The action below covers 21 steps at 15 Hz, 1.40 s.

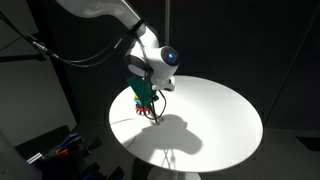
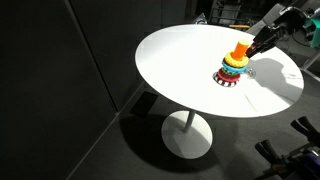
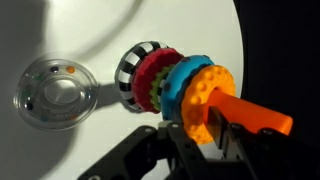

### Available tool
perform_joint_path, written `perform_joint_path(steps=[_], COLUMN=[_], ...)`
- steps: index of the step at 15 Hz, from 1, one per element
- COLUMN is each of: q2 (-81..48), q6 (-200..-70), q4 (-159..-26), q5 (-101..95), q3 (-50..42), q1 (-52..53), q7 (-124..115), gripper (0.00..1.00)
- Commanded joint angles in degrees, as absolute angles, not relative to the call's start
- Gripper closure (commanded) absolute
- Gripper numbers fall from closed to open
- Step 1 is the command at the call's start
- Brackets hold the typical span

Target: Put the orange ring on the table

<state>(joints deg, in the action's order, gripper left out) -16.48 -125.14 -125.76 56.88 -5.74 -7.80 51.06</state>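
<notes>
Orange chunky plastic ring point(image 3: 205, 100) tops coloured ring stack point(image 3: 155, 80) on white round tabletop point(image 3: 190, 30); jaws straddle it for pull-off, clamp unclear.

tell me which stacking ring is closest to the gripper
The orange ring, outermost on the peg beside the blue ring; the gripper sits right at its edge.

This looks like a lab or test studio, not a home. In both exterior views black walls point(image 2: 60, 70) surround a lone round white table point(image 2: 180, 60) on a pedestal foot point(image 2: 187, 135), and a robot arm point(image 1: 105, 12) reaches over it.
</notes>
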Motion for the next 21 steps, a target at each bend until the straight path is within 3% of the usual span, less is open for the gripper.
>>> perform_joint_path(steps=[1, 2, 12, 14, 17, 19, 20, 21], q2=[-17.4, -17.4, -18.1, -18.2, -18.6, -18.7, -18.7, -18.7], q6=[-124.9, -124.9, -124.9, -124.8, -124.9, -124.9, -124.9, -124.9], q4=[-124.5, -124.5, -124.4, -124.3, -124.2, -124.1, -124.1, -124.0], q5=[58.1, 58.1, 58.4, 58.6, 58.6, 58.6, 58.6, 58.7], q3=[-4.9, -4.9, -4.7, -4.7, -4.7, -4.7, -4.7, -4.7], q1=[-8.9, -8.9, -8.9, -9.0, -9.0, -9.0, -9.0, -9.0], q7=[52.6, 52.6, 53.5, 53.7, 53.7, 53.7, 53.7, 53.7], gripper=[0.58, 0.60, 0.48, 0.49, 0.66, 0.65, 0.70, 0.67])
